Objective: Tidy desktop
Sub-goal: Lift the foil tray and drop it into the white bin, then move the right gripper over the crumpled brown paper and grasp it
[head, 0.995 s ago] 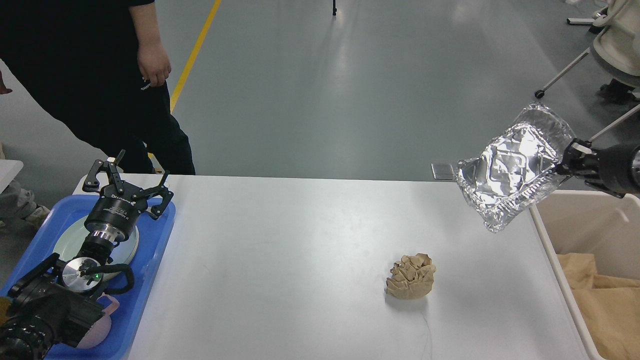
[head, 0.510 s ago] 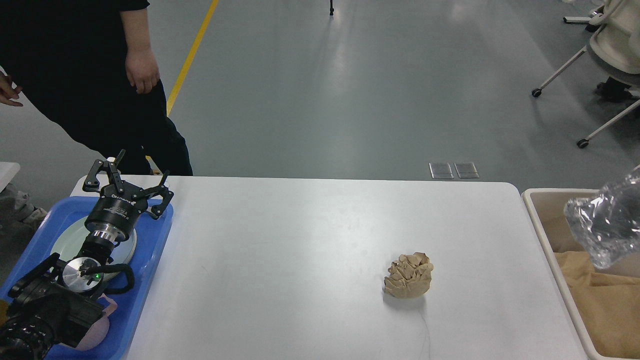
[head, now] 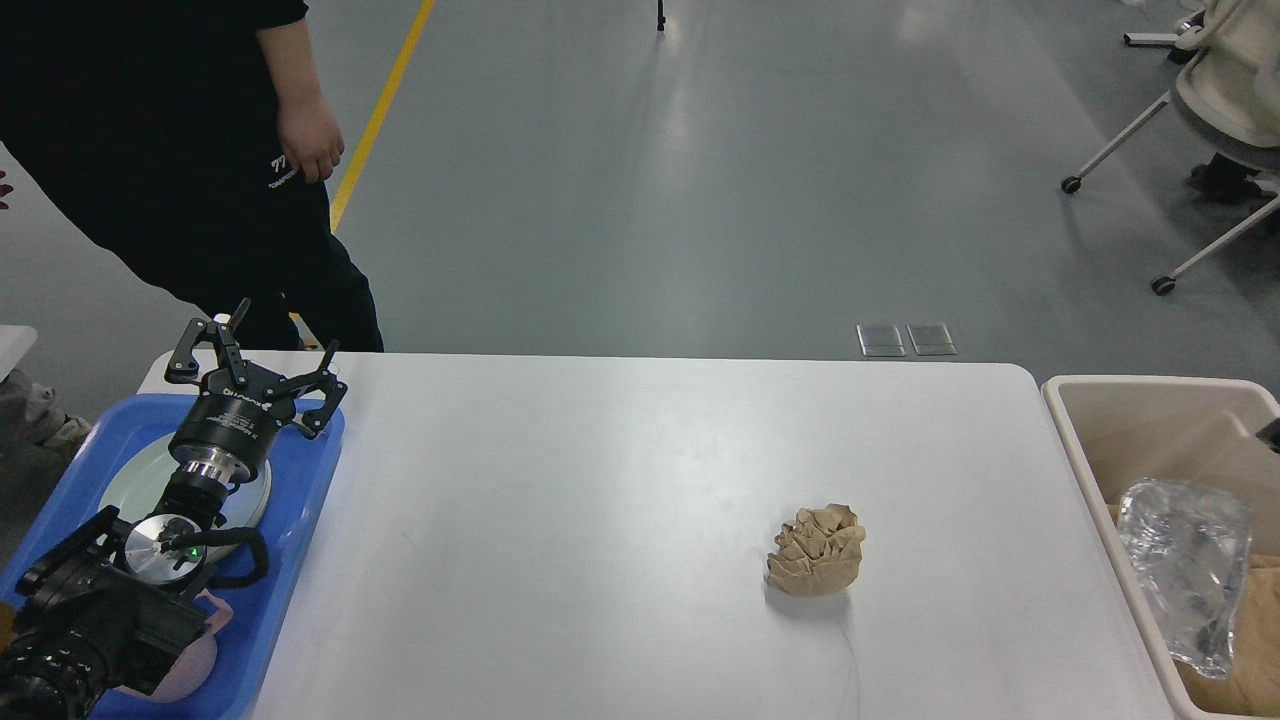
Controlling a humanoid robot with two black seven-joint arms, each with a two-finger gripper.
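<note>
The big white bench (head: 620,500) fills the middle and bottom of the frame. A crumpled ball of brown paper (head: 815,551) sits on it, toward the lower right, all by itself.

At the lower left, a blue tray (head: 300,520) lies on the left end of the bench. A round white plate (head: 135,480) lies in the tray. The left arm comes in from the lower left corner and reaches up over the tray. The left gripper (head: 255,360) is above the top edge of the tray. Its two black fingers are spread wide apart and hold nothing.

At the right edge, a beige bin (head: 1075,440) stands just beside the bench. A shiny clear plastic bag (head: 1185,570) lies inside the bin, on top of some brown paper (head: 1250,660). A tiny dark bit shows at the right edge above the bag. The right gripper cannot be seen.

At the upper left, a person in black clothes (head: 150,150) stands behind the bench, with one hand (head: 310,145) hanging down. At the upper right, a chair on wheels (head: 1200,130) stands on the gray floor (head: 650,180).
</note>
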